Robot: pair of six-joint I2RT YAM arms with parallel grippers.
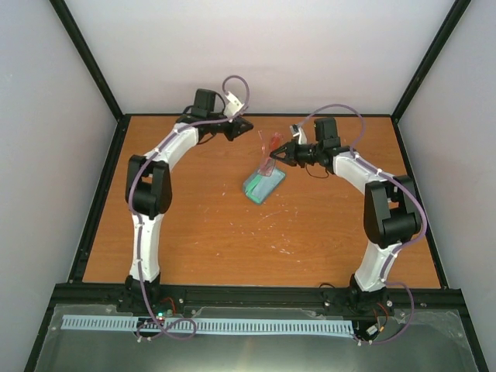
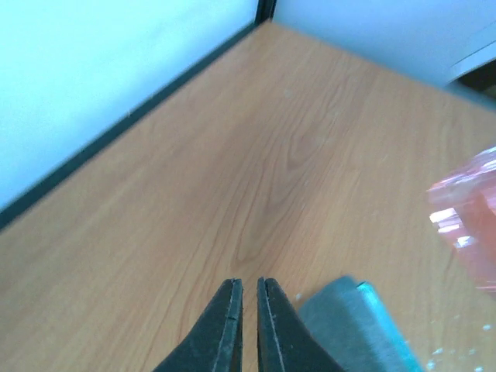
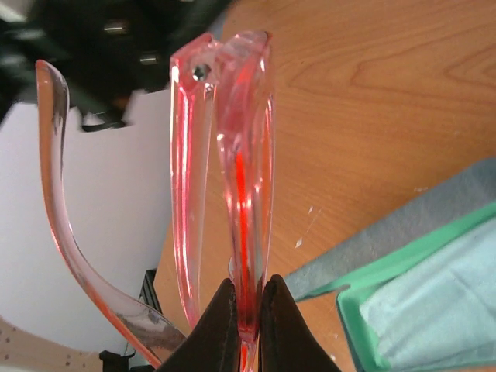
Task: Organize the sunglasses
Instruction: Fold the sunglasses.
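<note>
My right gripper (image 1: 280, 157) is shut on the pinkish-red see-through sunglasses (image 1: 270, 152) and holds them in the air above the far end of the open grey-blue case (image 1: 263, 184). In the right wrist view the sunglasses (image 3: 246, 186) stand upright, pinched between my fingertips (image 3: 248, 306), with one arm curving off to the left. The case (image 3: 403, 256) shows its green inside and a pale blue cloth (image 3: 434, 306) lying in it. My left gripper (image 1: 246, 124) hovers at the back of the table, empty, its jaws almost together (image 2: 249, 288). The case (image 2: 353, 329) lies in front of it.
A black frame rims the wooden table (image 1: 232, 232). White walls stand close behind and at both sides. The left arm's elbow (image 1: 147, 186) rises over the left part of the table, the right arm's elbow (image 1: 391, 213) over the right part.
</note>
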